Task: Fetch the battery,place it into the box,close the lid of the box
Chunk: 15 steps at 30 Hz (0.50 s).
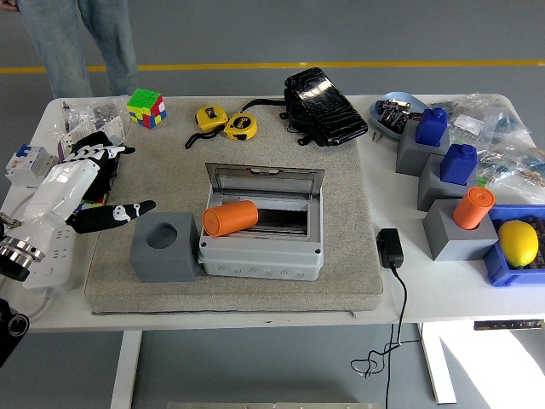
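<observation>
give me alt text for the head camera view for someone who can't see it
An orange cylindrical battery lies across the open grey plastic box, its clear hinged lid raised, on a beige felt mat. The robot's left hand hovers open at the mat's left edge, beside a grey holder block.
</observation>
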Motion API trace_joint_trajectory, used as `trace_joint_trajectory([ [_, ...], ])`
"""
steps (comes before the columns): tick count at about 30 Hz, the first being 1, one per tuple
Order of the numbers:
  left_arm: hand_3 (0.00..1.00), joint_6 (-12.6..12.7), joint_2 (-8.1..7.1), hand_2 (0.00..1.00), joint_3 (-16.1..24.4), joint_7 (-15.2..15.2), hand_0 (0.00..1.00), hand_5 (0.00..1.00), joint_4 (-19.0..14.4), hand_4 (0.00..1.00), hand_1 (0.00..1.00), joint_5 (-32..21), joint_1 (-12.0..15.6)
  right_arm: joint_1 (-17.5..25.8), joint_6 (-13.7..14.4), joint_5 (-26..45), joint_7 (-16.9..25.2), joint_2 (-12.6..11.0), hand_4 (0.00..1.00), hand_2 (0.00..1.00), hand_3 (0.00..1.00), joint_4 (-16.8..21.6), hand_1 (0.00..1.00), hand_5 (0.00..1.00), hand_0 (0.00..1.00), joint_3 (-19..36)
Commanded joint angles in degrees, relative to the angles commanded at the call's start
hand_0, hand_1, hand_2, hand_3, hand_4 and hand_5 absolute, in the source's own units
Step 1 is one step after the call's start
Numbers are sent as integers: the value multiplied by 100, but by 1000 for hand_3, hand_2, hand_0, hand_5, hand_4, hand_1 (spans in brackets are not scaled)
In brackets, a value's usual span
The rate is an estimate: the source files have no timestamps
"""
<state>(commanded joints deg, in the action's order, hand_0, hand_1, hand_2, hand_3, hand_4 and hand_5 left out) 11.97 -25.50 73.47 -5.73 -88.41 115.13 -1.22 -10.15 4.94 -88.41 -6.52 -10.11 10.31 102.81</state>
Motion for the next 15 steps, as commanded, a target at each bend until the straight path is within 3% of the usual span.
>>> trace_joint_trajectory([
  [7, 989, 102, 108, 995, -31, 58, 998, 429, 86, 998, 998, 160, -108, -25, -1, 14, 5, 7, 998, 778, 835, 0, 804, 998, 857, -7],
  [11, 989, 231, 179, 995, 111, -276, 998, 429, 203, 998, 998, -529, -117, -30, 0, 10, 4, 9, 998, 778, 835, 0, 804, 998, 857, 5],
  [12, 942, 239, 196, 973, 141, -312, 983, 998, 213, 998, 994, -707, -118, -28, 0, 8, 3, 10, 998, 778, 835, 0, 804, 998, 857, 9],
  [15, 942, 228, 264, 973, 257, -429, 983, 998, 240, 998, 994, -1035, -129, -19, -1, -7, -2, 15, 998, 778, 835, 0, 804, 998, 857, 26],
])
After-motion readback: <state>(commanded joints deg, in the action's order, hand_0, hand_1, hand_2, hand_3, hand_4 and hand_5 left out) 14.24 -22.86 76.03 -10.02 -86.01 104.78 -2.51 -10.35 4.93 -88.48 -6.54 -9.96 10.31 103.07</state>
